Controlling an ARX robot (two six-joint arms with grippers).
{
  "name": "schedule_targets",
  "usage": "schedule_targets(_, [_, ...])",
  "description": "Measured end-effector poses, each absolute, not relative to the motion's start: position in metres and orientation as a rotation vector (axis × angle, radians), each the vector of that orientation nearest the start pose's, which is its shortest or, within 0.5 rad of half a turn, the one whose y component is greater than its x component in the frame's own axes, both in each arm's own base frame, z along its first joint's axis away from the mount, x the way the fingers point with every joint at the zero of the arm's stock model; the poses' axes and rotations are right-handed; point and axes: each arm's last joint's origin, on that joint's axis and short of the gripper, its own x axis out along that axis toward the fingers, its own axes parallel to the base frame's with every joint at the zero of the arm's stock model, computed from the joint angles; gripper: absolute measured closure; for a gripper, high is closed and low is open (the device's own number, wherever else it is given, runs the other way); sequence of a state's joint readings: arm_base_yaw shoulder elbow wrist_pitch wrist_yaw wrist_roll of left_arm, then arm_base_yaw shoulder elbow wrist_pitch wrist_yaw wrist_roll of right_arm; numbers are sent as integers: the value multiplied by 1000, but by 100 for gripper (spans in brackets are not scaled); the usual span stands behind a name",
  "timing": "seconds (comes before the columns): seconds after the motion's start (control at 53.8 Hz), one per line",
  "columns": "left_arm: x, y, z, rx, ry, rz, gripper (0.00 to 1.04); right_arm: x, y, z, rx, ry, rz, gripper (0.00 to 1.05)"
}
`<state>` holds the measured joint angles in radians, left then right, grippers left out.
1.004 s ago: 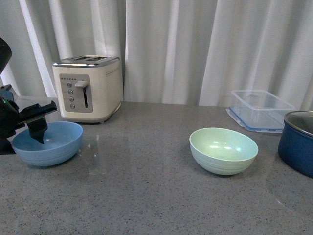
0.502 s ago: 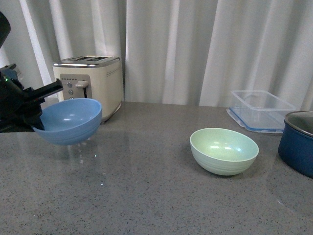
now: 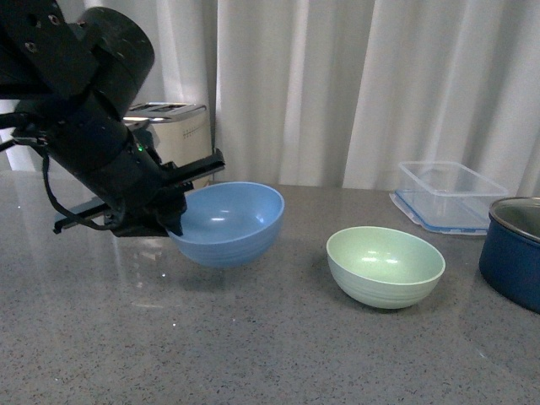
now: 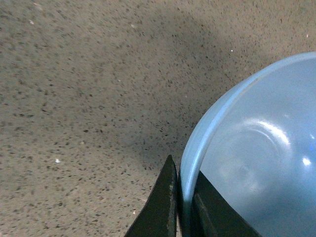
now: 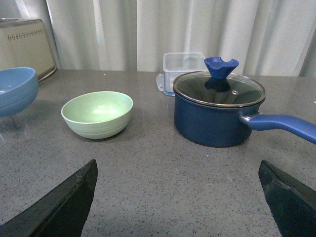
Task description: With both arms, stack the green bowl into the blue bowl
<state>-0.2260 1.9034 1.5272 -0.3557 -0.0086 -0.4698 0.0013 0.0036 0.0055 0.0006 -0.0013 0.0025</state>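
Note:
The blue bowl [image 3: 229,223] hangs just above the counter, slightly tilted, with my left gripper [image 3: 179,213] shut on its left rim. In the left wrist view the two black fingers [image 4: 164,207] pinch the pale blue rim [image 4: 197,143] between them. The green bowl [image 3: 386,267] sits upright on the counter to the right of the blue bowl, a short gap apart. In the right wrist view my right gripper [image 5: 177,197] stands open and empty over bare counter, with the green bowl [image 5: 97,114] ahead of it and the blue bowl [image 5: 15,91] at the edge. The right arm does not show in the front view.
A cream toaster [image 3: 184,128] stands behind the left arm. A clear plastic container [image 3: 451,194] sits at the back right. A dark blue pot [image 5: 219,111] with a glass lid and long handle [image 5: 284,126] stands right of the green bowl.
My left arm has lifted the blue bowl off the counter at the far left and carried it right, towards the green bowl. The green bowl has stayed in place.

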Motion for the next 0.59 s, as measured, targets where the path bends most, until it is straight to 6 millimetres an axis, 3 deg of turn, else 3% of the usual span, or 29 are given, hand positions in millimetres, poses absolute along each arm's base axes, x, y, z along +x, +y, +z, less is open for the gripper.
schedule_targets(0.223, [428,-119,239,-330,805,-40,101,98,0,165,2,-2,3,10])
schedule_targets(0.465, [435,-130,229,-306,829,-24,101,98,0,165,2,-2,3,10])
schedule_targets(0.595, [436,-132,231,-305,830,-38,73,98,0,165,2,-2,3,10])
